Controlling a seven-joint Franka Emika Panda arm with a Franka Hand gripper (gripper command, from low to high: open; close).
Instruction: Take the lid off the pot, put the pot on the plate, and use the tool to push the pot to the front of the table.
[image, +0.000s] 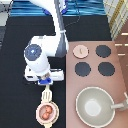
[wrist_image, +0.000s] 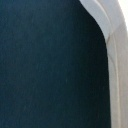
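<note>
Exterior view: black flat table (image: 15, 75); brownish stove counter (image: 120, 85) at 3 o'clock carries the pale-pink knobbed lid (image: 81, 50). Gripper (image: 45, 82) grips the cream slotted spatula (image: 46, 93). Pink-tan pot (image: 45, 113) sits on the cream plate (image: 38, 118) at 6 o'clock.
Wrist view: table, cream edge (wrist_image: 112, 45), unidentifiable.

The gripper (image: 46, 82) hangs over the table (image: 15, 65) just above the tool (image: 46, 93), whose handle end is hidden under the hand. The plate (image: 38, 111) shows only as a thin rim around the pot (image: 45, 112). In the wrist view, 1 pale curved edge — unidentifiable — is cut off.
</note>
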